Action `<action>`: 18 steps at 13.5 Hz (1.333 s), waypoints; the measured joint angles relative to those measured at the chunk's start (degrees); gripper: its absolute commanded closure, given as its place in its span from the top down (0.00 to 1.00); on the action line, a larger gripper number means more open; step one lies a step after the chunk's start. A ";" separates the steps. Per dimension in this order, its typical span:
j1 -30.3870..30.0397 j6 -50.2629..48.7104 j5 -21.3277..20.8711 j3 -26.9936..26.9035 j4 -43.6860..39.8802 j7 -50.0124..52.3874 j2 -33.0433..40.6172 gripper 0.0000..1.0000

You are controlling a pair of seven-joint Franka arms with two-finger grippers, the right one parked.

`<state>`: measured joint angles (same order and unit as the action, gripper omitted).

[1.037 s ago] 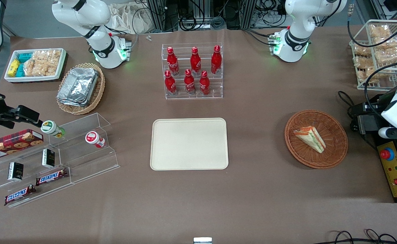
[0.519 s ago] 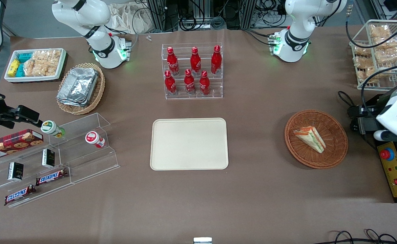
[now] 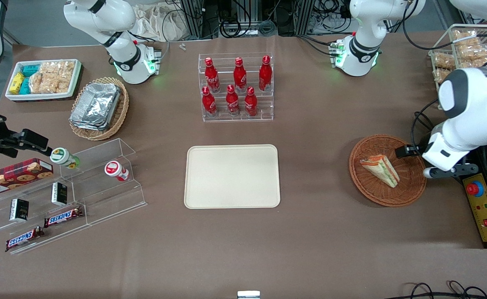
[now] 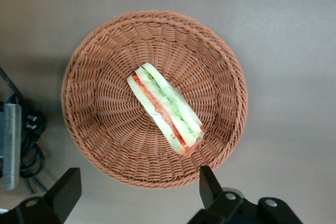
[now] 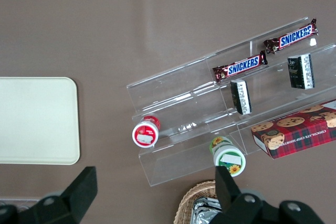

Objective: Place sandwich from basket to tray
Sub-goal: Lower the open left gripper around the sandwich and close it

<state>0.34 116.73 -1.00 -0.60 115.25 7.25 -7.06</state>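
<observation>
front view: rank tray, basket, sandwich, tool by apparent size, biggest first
1. tray
2. basket, clearly smaller in area than the tray
3. sandwich, lying in the basket
4. tool, open above the basket's edge; mostly hidden by the arm and nearer the camera, so its rank is unsure

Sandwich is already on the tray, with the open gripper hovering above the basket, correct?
Not quite. The sandwich lies in the round wicker basket, not on the tray, which holds nothing. The left wrist view shows it, with the open gripper above the basket.
</observation>
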 measured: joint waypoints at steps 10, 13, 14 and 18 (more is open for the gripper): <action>0.56 14.33 0.21 0.32 7.29 25.27 -6.50 1.00; 0.56 16.94 0.24 0.32 7.33 27.44 -8.10 1.00; 0.56 17.65 0.24 0.32 7.33 27.88 -8.68 1.00; 0.56 19.13 0.29 0.32 7.37 28.39 -10.39 0.94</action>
<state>0.90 135.86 -0.71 -0.28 122.61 35.65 -17.45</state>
